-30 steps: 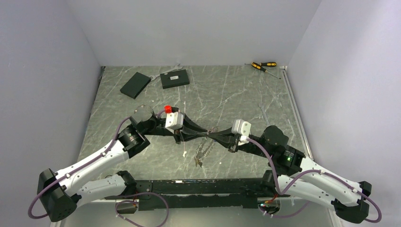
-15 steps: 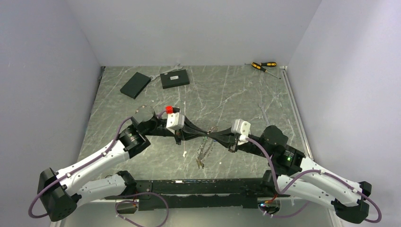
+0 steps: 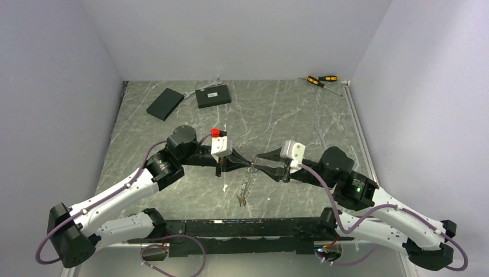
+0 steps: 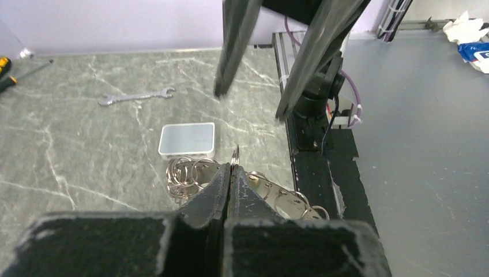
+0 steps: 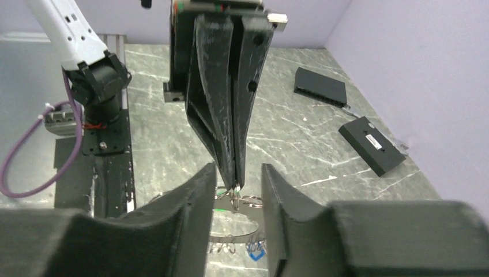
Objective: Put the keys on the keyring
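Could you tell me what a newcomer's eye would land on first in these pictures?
The two arms stand tip to tip over the middle of the table. The left gripper is shut on the thin edge of the keyring, and the right gripper is open, facing it. Beneath them trails a bunch of small rings and keys.

The white label (image 5: 375,142) on the black box (image 5: 369,151) is too small to read.
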Robot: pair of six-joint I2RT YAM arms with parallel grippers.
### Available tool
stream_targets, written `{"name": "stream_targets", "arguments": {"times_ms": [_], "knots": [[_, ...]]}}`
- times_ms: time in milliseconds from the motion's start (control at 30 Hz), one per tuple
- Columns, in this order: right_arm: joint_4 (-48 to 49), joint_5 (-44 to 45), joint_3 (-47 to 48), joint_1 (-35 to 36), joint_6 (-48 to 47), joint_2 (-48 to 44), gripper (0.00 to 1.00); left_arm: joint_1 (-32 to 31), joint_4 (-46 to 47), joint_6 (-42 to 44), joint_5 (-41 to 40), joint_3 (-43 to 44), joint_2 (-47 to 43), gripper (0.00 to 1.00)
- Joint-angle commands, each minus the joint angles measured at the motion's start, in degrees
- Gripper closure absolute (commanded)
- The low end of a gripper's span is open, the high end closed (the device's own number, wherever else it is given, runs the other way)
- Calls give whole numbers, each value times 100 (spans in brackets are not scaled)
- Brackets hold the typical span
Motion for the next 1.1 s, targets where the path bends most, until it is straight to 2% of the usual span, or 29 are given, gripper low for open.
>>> {"name": "stream_targets", "arguments": {"times_ms": [0,67,167,367,1067], "knots": [[-483,234,619,15,-239,65,57,-10,-207,347,-80,379,13,100],[-855,289,923,19,-342,178,48,-13,-296,419,-96,416,16,100],[-1530,344,1307,19,-480,411,44,-10,-429,535,-163,471,10,100],[-2366,233,1801,19,-656,804,42,-10,-812,709,-228,615,42,100],[-2332,-11,1930,12,-1042,1619,57,-8,-941,685,-257,625,3,100]]}}
